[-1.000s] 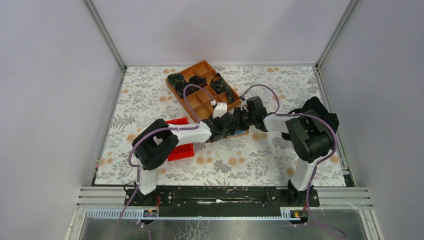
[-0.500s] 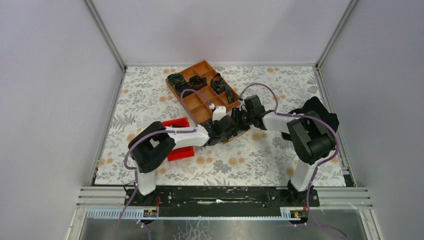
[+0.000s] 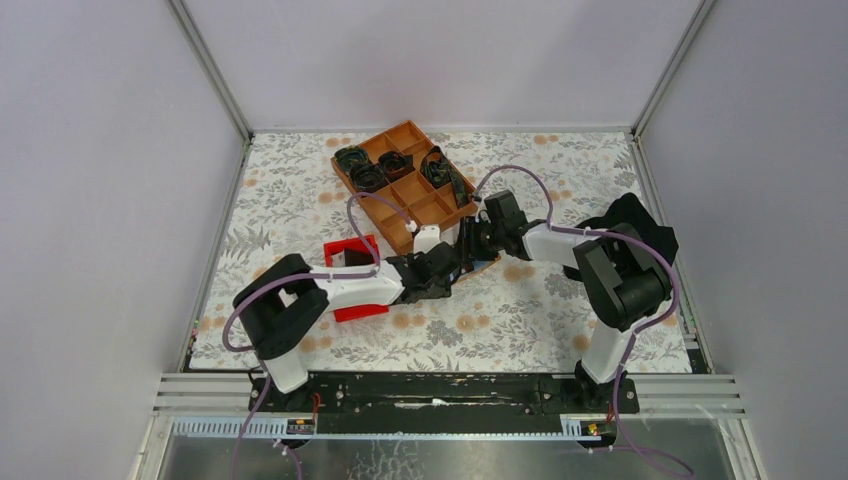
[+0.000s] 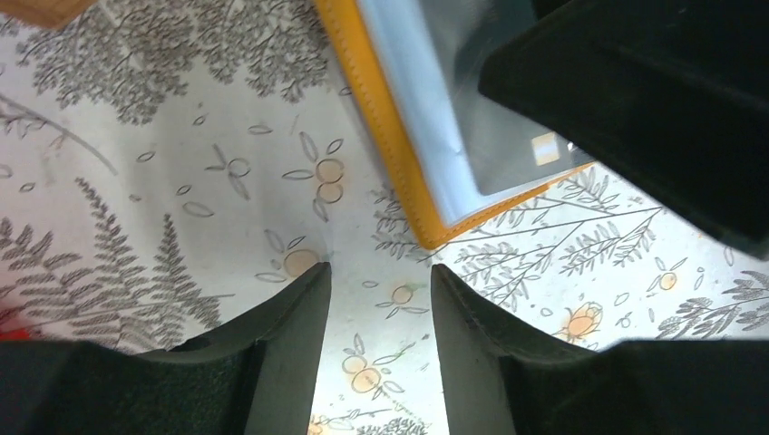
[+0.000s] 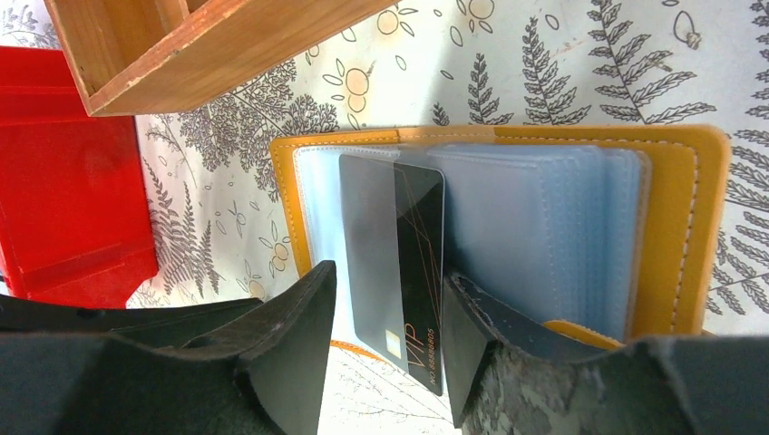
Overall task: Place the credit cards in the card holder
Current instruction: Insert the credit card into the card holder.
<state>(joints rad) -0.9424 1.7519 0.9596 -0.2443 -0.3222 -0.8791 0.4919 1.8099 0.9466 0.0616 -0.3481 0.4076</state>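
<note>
The card holder [image 5: 676,227] lies open on the flowered cloth, tan-orange with clear sleeves. A black credit card [image 5: 399,245] marked VIP sits partly in a sleeve, its near end sticking out. My right gripper [image 5: 388,272] is open, one finger on each side of that end; the right finger is next to the card's edge and the left one is apart. My left gripper [image 4: 379,269] is open and empty over bare cloth, just short of the holder's corner [image 4: 390,145]. In the top view the two grippers [image 3: 447,268] [image 3: 468,248] meet at the holder [image 3: 487,264]. No other cards show.
The orange-brown compartment tray [image 3: 405,185] stands just behind the holder, with dark items in its far cells; its corner shows in the right wrist view [image 5: 199,45]. The red bin [image 3: 345,248] lies under the left arm, left of the holder [image 5: 63,181].
My left gripper has drawn back from the holder, toward the near side. My right gripper has stayed at the holder.
</note>
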